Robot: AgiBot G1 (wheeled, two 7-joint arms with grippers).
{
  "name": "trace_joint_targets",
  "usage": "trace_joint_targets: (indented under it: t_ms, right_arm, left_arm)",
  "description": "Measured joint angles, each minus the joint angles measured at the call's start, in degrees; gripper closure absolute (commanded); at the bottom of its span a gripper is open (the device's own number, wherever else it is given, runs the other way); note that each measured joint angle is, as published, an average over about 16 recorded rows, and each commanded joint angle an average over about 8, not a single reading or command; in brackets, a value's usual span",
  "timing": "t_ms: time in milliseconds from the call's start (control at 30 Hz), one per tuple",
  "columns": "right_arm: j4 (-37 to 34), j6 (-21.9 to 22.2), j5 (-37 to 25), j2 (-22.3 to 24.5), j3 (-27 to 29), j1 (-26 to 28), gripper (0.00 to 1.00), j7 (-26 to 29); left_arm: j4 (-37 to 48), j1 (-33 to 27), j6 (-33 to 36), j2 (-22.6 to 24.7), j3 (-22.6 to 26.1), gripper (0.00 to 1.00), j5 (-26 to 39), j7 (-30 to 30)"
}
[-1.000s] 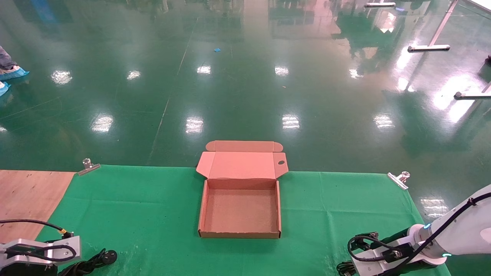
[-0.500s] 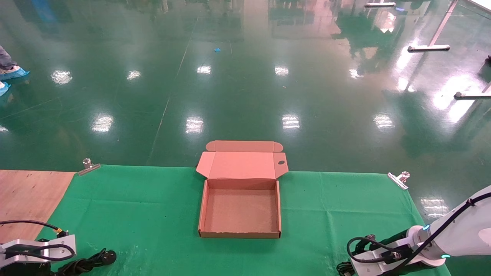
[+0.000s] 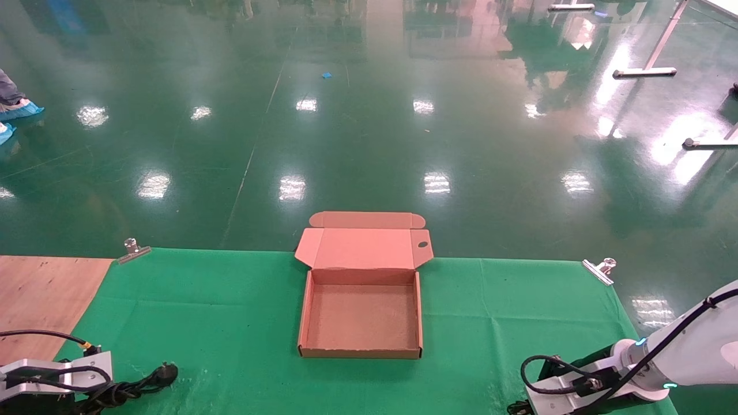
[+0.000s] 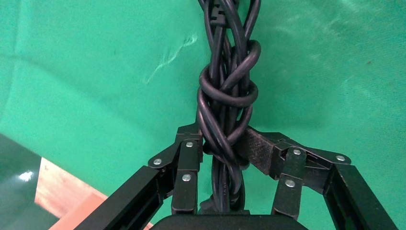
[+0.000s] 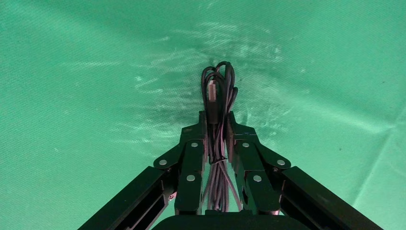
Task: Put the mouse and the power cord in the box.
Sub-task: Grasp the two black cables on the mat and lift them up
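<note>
The box [image 3: 360, 351] lies open and empty in the middle of the green cloth, its lid [image 3: 363, 248] folded back. The power cord [image 4: 225, 100] is a thick black knotted bundle, and my left gripper [image 4: 222, 143] is shut on it at the near left corner. Its plug [image 3: 167, 372] sticks out to the right of the left wrist. At the near right corner my right gripper [image 5: 216, 127] is shut on a bundle of thin black cable [image 5: 218, 91] just over the cloth. The mouse itself is hidden.
The green cloth [image 3: 230, 311] is held by metal clips at the far left [image 3: 134, 251] and far right [image 3: 599, 270]. Bare wooden tabletop [image 3: 40, 294] shows on the left. Shiny green floor lies beyond the table's far edge.
The power cord's plug has shifted a little with the left gripper. The right wrist has hardly moved. The box has not moved.
</note>
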Motion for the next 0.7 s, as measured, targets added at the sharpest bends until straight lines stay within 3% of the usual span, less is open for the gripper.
trace_joint_targets:
  t_ms: [367, 700]
  right_arm:
    - [1.49, -5.02, 1.74, 1.74, 1.21, 5.73, 1.0, -1.16]
    - [6.68, -9.98, 2.09, 1.03, 1.48, 13.23, 1.0, 1.25]
  left_arm:
    - [-2.5, -6.26, 11.68, 0.14, 0.47, 1.0, 0.58, 2.84]
    - [-9.06, -13.19, 17.43, 4.25, 1.76, 1.0, 2.33, 5.4]
